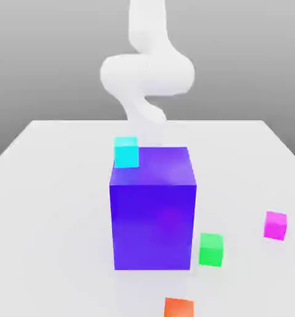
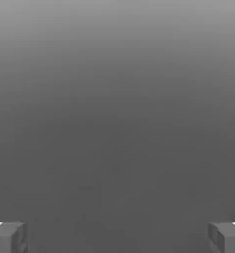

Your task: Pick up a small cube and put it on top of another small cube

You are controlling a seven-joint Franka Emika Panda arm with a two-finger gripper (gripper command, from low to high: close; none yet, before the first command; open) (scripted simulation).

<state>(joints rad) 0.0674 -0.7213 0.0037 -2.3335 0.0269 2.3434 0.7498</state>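
The small magenta-pink cube (image 1: 276, 225) sits on the white table (image 1: 44, 186) at the exterior view's right, flat on one face, matte and plain, with crisp edges and a slightly darker side face. The small bright green cube (image 1: 211, 249), about the same size and equally plain, rests on the table toward the exterior view's left of it, well apart from it and just beside the lower corner of the big blue-violet cube (image 1: 153, 213). That large block has smooth, faintly glossy faces with a soft purple sheen and stands squarely near the table's middle. A small cyan cube (image 1: 126, 152) appears at its upper corner on the exterior view's left; whether it rests on the block or lies behind it cannot be told. A small orange cube (image 1: 178, 308) lies at the near edge of the picture. Behind the large block rises the arm (image 1: 147, 74), white, rounded and smooth. In the hand view the gripper (image 2: 117, 237) has its two grey, blocky fingertips (image 2: 8, 237) spread wide apart, with nothing between them.
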